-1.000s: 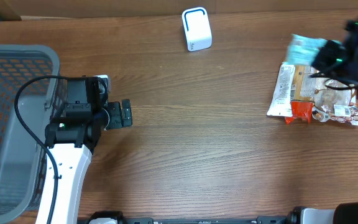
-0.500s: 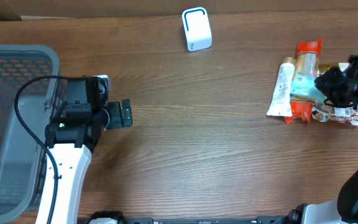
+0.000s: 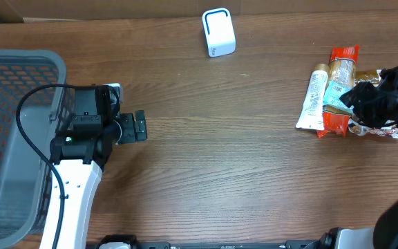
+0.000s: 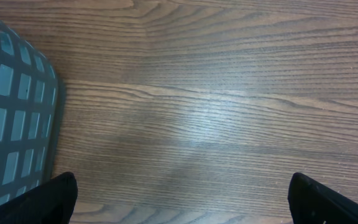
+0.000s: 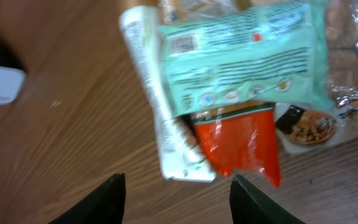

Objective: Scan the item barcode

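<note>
Overhead view: the wooden bench is quiet on the left. The grey mesh basket sits there, and the left pincer hangs just beside it, spread wide over bare wood with nothing in it.

The action's on the right! The right pincer, clamped on the mint-green packet up at the far right edge a second ago, has parted, and there's nothing held between its fingers. The packet now lies flat on the heap of snack packets, across a white tube and an orange wrapper.

So that's a drop, well apart from the white scanner at the far edge. The packet's barcode faces up, mind. My read is that nothing is being presented for scanning, so a fresh grasp comes first.
</note>
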